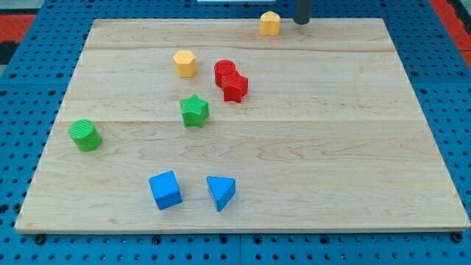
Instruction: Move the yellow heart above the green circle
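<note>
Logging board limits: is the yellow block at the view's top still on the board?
On. The yellow block sits wholly on the wooden board, near its top edge, my tip just right.

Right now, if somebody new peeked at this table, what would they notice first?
Probably the bright blocks scattered on the pale wooden board: two red blocks pressed together near the middle, with a green star just below them toward the view's left. Two blue blocks, a cube and a triangle, sit side by side near the view's bottom. At the view's top edge, my tip stands just right of a yellow block.
</note>
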Controlling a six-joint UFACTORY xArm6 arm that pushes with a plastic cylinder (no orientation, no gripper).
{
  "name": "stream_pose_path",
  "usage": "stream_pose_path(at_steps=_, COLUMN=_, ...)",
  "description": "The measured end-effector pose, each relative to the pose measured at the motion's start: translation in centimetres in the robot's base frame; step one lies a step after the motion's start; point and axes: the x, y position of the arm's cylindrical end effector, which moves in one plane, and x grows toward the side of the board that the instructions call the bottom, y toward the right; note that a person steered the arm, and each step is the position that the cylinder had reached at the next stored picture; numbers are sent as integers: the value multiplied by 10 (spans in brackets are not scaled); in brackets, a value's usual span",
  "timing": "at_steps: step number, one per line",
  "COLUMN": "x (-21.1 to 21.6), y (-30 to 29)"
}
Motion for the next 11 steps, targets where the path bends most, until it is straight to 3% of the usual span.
stream_pose_path(at_steps=2, x=22, y=-243)
stream_pose_path(at_steps=3, x=51, y=-330)
stream_pose_path(at_steps=4, x=15, y=-323)
stream_pose_path(at_steps=5, x=11, y=-270)
stream_pose_path(at_steps=6, x=72, y=-279)
stream_pose_path(at_steps=7, x=124, y=-343)
stream_pose_path(at_steps=8, x=135, y=-353)
stream_pose_path(at_steps=9, x=101, y=-326)
stream_pose_path(at_steps=10, x=118, y=-282)
stream_pose_path(at_steps=11, x=147, y=-293)
